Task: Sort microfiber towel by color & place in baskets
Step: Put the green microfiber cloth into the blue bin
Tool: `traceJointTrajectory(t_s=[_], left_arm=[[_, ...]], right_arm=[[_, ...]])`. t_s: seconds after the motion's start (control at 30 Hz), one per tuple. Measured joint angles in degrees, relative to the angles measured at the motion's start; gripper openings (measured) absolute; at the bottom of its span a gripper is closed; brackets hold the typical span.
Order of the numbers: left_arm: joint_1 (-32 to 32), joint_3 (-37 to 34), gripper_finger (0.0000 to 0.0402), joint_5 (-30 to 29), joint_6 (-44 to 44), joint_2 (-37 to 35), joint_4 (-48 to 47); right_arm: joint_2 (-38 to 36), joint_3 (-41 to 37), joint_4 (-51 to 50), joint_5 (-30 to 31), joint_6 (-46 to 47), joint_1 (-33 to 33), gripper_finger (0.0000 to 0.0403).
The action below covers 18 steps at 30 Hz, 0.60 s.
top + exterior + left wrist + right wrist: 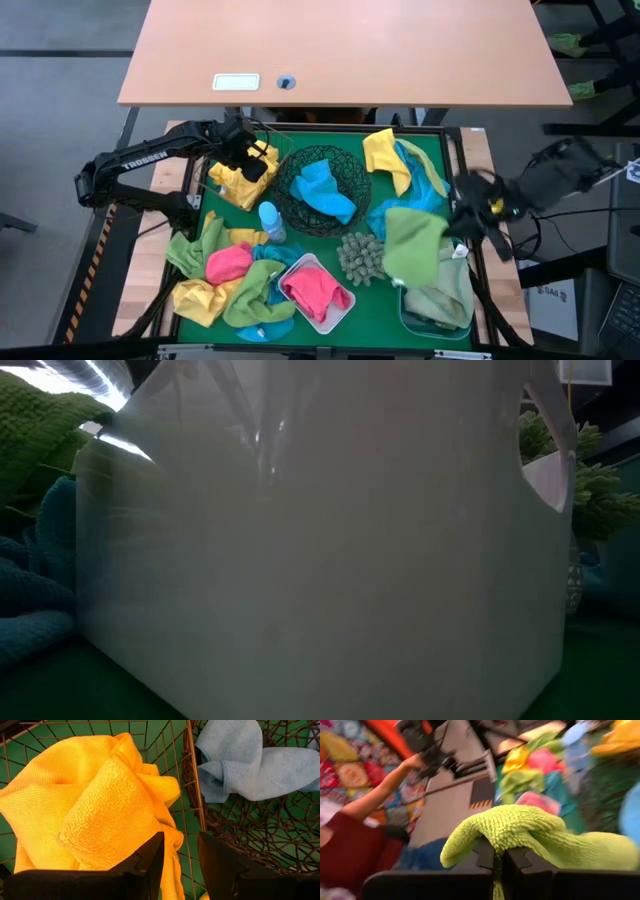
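One word can be read anywhere: TROSSEN, in white on the left arm (150,158) at nine o'clock in the high view. A white label (236,83) on the tan desk at eleven o'clock is too small to read.

The left gripper (180,851) hovers over the thin wire basket (226,190), fingers narrowly apart and empty, above a yellow towel (95,805) lying in it. The left wrist view shows the basket's wires meeting the black mesh bowl (322,190), which holds a blue towel (326,190).

The right gripper (499,854) at three o'clock is pinched tight on a lime green towel (540,835), hanging over the translucent blue tub (436,318). Only its wrist view shows a person's arm (377,790) beyond the table.

Pink cloth (312,288) lies in the white tub (340,312) at six o'clock; the low view sees mostly that tub's wall, with the spiky ball (600,495) behind.
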Motion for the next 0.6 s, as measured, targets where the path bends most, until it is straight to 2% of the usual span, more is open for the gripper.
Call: traceJointTrajectory(t_s=[0.3,0.6], left_arm=[[0.0,0.0,0.0112,0.0,0.0,0.0,0.0],[0.0,0.0,0.0112,0.0,0.0,0.0,0.0]], right_arm=[[5.6,0.0,-0.6,3.3,11.0,16.6,0.0007],[13.0,0.0,-15.1,9.2,27.7,27.9,0.0007]])
